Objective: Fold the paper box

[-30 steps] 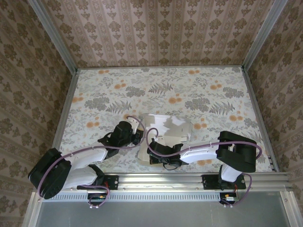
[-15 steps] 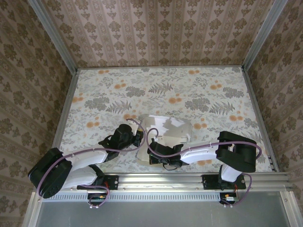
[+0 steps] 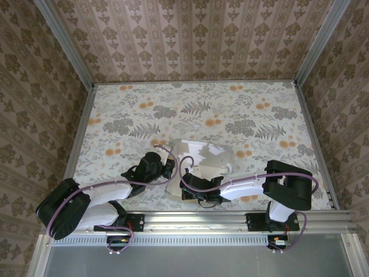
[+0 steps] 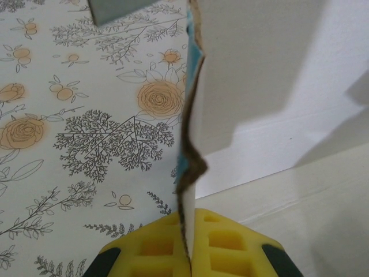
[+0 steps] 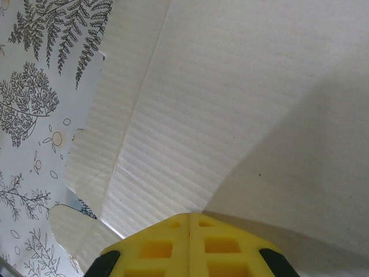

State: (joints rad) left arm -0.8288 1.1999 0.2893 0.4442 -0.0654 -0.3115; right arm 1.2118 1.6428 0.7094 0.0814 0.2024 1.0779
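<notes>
As left hand (image 4: 188,242) pinches the paper box (image 4: 271,75), closed right hand (image 5: 189,234) hides its edge.

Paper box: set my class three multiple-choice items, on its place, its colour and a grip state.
1. Where on the table is the paper box? A far left; B near edge, middle; C far right.
2. Which colour faces up? A white; B red; C black.
3. The left end effector is: A wide open; B shut on the box's edge; C shut on nothing.
B, top view shows it low, central; A, white card faces up; B, card edge sits between its closed jaws.
</notes>
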